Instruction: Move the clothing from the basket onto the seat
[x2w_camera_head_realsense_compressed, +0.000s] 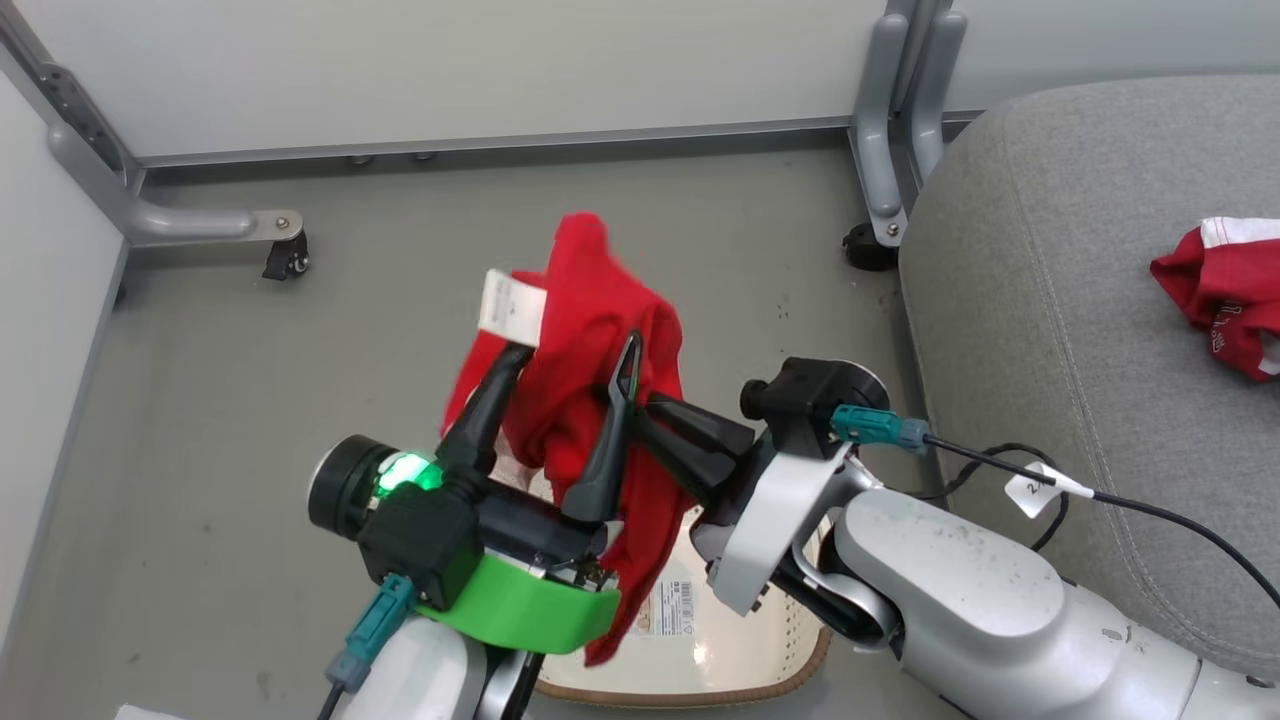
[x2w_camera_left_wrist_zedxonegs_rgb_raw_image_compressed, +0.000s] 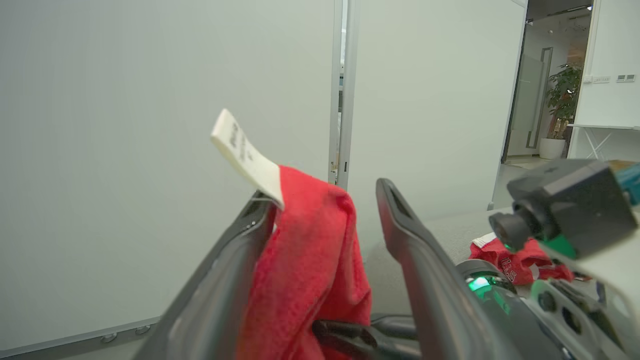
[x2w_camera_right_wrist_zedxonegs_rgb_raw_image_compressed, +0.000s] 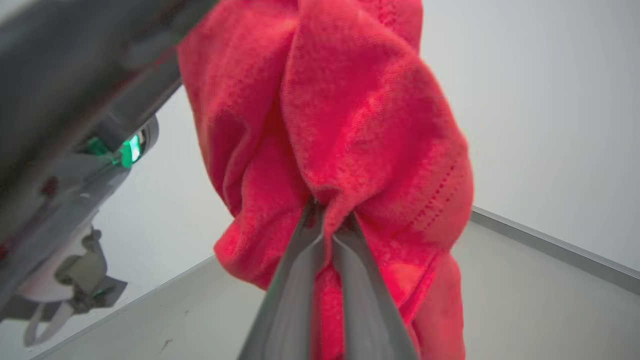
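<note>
A red garment (x2w_camera_head_realsense_compressed: 590, 340) with a white tag (x2w_camera_head_realsense_compressed: 510, 305) hangs in the air above the basket (x2w_camera_head_realsense_compressed: 700, 650). My right gripper (x2w_camera_head_realsense_compressed: 640, 402) reaches in from the right and is shut on its folds; the right wrist view shows the two fingers pinched together on the cloth (x2w_camera_right_wrist_zedxonegs_rgb_raw_image_compressed: 325, 212). My left gripper (x2w_camera_head_realsense_compressed: 565, 385) is open, its fingers apart on either side of the garment. In the left wrist view the cloth (x2w_camera_left_wrist_zedxonegs_rgb_raw_image_compressed: 305, 260) drapes against the left finger (x2w_camera_left_wrist_zedxonegs_rgb_raw_image_compressed: 235, 260). A second red garment (x2w_camera_head_realsense_compressed: 1220, 290) with white trim lies on the grey seat (x2w_camera_head_realsense_compressed: 1050, 300).
The basket stands on the grey floor just below my arms, mostly covered by them. White partition panels on grey castor legs (x2w_camera_head_realsense_compressed: 285, 245) close off the back and left. The seat's rounded edge runs down the right side, with a black cable (x2w_camera_head_realsense_compressed: 1150, 505) across it.
</note>
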